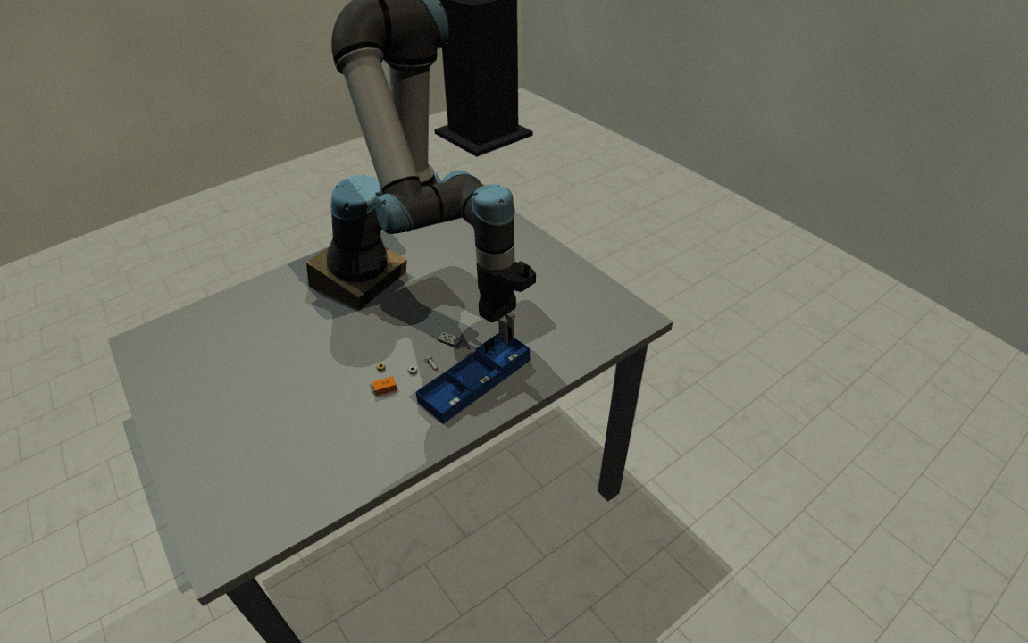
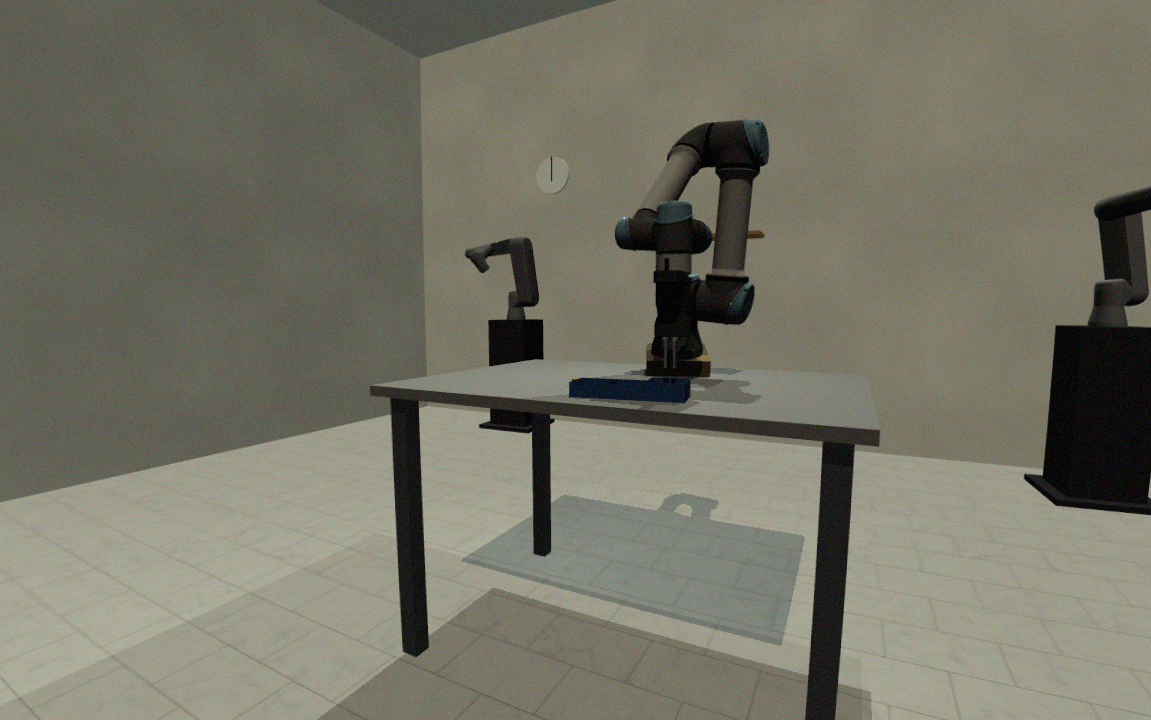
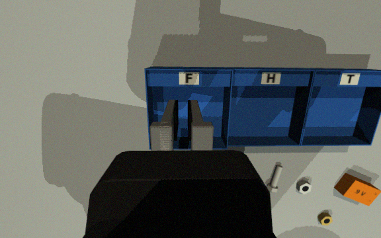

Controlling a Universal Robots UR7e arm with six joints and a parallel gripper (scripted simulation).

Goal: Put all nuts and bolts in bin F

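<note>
A blue three-compartment bin row is set on the desk, each compartment marked by a white label on its far wall: F on the left as seen from the wrist, H in the middle, T on the right. Nothing can be made out on the visible floors of the three compartments. A grey bolt is laid flat just outside the near wall of the row, its head turned away from the bins. A silver hex nut is found just beside it, and a brass-coloured nut lies apart, farther from the bins.
</note>
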